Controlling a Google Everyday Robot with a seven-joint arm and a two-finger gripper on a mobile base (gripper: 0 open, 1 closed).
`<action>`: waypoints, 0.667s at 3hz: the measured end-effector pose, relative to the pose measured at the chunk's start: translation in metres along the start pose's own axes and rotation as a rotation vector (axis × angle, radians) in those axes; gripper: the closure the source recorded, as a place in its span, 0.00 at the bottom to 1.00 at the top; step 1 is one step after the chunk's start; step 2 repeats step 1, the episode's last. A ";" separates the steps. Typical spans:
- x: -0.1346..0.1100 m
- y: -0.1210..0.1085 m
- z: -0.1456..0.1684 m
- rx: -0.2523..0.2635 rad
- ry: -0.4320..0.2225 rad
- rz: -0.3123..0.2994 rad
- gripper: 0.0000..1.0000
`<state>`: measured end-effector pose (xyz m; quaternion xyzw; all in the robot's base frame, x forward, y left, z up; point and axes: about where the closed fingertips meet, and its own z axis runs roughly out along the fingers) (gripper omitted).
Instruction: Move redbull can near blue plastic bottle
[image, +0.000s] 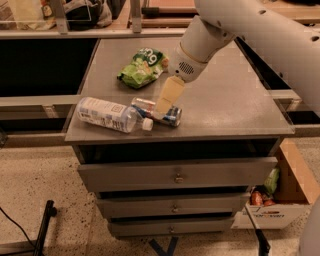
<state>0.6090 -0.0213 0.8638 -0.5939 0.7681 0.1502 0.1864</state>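
Observation:
The redbull can lies on its side on the grey cabinet top, near the front edge. One end of it is right next to the white cap of the blue plastic bottle. The bottle lies on its side at the front left, cap pointing right. My gripper reaches down from the upper right and is open above the can. Its cream finger covers part of the can.
A green snack bag lies behind the can and bottle, toward the back of the top. Drawers sit below the top. A cardboard box with items stands on the floor at the lower right. Shelving runs behind the cabinet.

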 end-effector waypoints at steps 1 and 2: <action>0.000 0.000 0.000 0.000 0.000 0.000 0.00; 0.000 0.000 0.000 0.000 0.000 0.000 0.00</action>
